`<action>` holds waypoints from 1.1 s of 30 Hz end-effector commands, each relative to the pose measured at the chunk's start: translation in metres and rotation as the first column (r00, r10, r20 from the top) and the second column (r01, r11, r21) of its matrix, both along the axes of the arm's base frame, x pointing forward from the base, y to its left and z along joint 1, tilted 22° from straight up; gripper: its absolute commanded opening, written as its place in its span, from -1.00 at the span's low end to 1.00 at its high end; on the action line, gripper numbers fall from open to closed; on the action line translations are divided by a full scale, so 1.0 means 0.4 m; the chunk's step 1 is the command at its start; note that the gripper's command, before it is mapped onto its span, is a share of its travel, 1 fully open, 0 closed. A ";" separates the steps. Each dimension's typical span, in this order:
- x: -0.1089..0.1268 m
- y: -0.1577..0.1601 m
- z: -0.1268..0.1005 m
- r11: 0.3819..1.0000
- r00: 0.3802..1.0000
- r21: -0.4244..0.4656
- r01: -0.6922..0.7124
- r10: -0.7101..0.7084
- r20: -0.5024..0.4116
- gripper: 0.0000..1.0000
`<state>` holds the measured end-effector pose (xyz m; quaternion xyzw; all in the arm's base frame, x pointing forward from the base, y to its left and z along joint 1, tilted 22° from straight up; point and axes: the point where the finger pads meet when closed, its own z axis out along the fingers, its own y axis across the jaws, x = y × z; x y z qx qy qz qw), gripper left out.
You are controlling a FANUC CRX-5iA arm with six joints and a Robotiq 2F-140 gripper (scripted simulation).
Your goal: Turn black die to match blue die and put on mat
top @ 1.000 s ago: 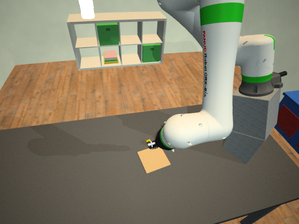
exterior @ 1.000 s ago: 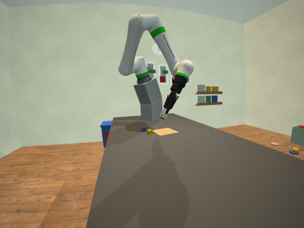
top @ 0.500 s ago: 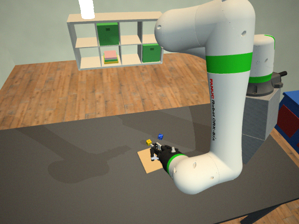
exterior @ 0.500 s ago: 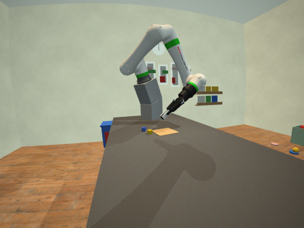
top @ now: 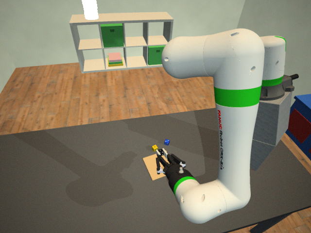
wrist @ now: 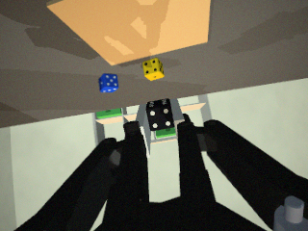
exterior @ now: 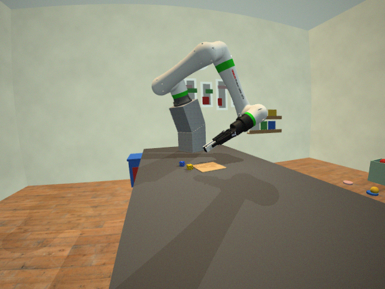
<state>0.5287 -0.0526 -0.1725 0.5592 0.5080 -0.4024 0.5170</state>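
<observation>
My gripper (wrist: 160, 113) is shut on the black die (wrist: 159, 115), held in the air above the table, with the arm tilted nearly level. In the top view the gripper (top: 161, 152) and black die (top: 161, 152) hang above the far end of the orange mat (top: 155, 166). In the exterior view the fingertips (exterior: 207, 147) are well above the mat (exterior: 209, 166). The blue die (top: 166, 141) and the yellow die (top: 154, 147) sit flat on the table just beyond the mat. They also show in the wrist view as the blue die (wrist: 109, 82) and the yellow die (wrist: 153, 68), beside the mat (wrist: 137, 26).
The robot's grey pedestal (top: 269, 125) stands at the table's right side. A blue cabinet (exterior: 133, 164) stands beside the table. A shelf unit (top: 120, 42) stands against the far wall.
</observation>
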 end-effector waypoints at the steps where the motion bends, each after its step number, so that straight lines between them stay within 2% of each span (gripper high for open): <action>1: 0.002 -0.003 -0.010 1.000 1.000 -0.001 0.000 0.000 0.000 -0.75; 14: 0.022 -0.039 -0.110 1.000 1.000 -0.001 0.000 0.000 0.000 -0.75; 24: 0.030 -0.054 -0.153 1.000 1.000 -0.001 0.000 0.000 0.000 -0.75; 33: 0.031 -0.056 -0.159 1.000 1.000 -0.001 0.000 0.000 0.000 -0.75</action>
